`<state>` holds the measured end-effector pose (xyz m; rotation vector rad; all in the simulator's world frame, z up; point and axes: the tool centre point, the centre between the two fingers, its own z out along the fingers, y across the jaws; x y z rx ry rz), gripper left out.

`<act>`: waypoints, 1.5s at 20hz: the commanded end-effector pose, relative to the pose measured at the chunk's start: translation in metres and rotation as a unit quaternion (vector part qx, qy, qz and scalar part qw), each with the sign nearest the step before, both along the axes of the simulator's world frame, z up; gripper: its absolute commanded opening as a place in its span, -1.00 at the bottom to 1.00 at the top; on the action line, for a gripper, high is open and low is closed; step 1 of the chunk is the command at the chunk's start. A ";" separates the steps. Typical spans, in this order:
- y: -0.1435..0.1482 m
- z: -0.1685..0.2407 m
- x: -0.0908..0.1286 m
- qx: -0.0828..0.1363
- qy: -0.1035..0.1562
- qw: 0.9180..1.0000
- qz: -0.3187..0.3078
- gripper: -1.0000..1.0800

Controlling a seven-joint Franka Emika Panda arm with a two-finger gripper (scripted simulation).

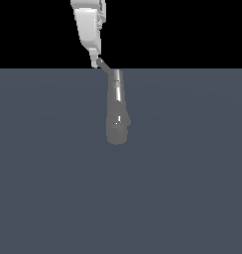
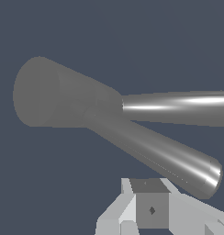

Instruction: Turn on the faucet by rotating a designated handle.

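Grey brushed metal with bright streaks of highlight: the faucet point(image 1: 117, 106), a cylindrical column narrow at its upper end and swelling into a wider, lumpy end low down, seen in the exterior view just below and slightly toward the exterior view's right of the tool point(image 1: 97, 62). From the narrow end, a much slimmer rod, the handle point(image 1: 105, 66), slanting up and sideways to meet the tool's tip, touching or nearly so; too small there to tell a grip. In the wrist view, the same faucet point(image 2: 68, 98) close ahead of the tool point(image 2: 150, 209), with two shiny cylinders spreading from the dull wide end; which of them is the handle cannot be told. Nearest cylinder end just beside the tool's pale fingers point(image 2: 127, 204), apparently clear of them. Nothing seen held, and how far the tool stands open cannot be told. Flat slate-blue floor point(image 1: 192, 188) stretching wide on every side of the faucet, bare all round, ending at a straight far edge level with the tool's tip, black beyond. White arm point(image 1: 88, 25) dropping steeply from above, leaning a little, wrist tapering down to the tool at the handle's free end.
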<state>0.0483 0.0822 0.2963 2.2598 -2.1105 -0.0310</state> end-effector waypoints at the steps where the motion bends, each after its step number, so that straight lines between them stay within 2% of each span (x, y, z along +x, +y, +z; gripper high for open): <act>1: -0.013 0.001 -0.009 -0.002 0.005 1.000 -0.004 -1.00; 5: -0.024 0.006 -0.020 -0.001 0.006 1.000 -0.003 -1.00; 7: -0.015 0.005 -0.016 -0.001 0.004 1.000 0.001 -1.00; 20: -0.111 0.006 -0.014 -0.001 0.006 1.000 -0.003 -1.00; 21: -0.111 0.006 -0.014 -0.001 0.006 1.000 -0.003 -1.00; 22: -0.078 0.007 -0.013 0.003 0.004 1.000 0.018 -1.00; 30: -0.107 -0.002 0.006 0.002 0.005 1.000 0.011 -1.00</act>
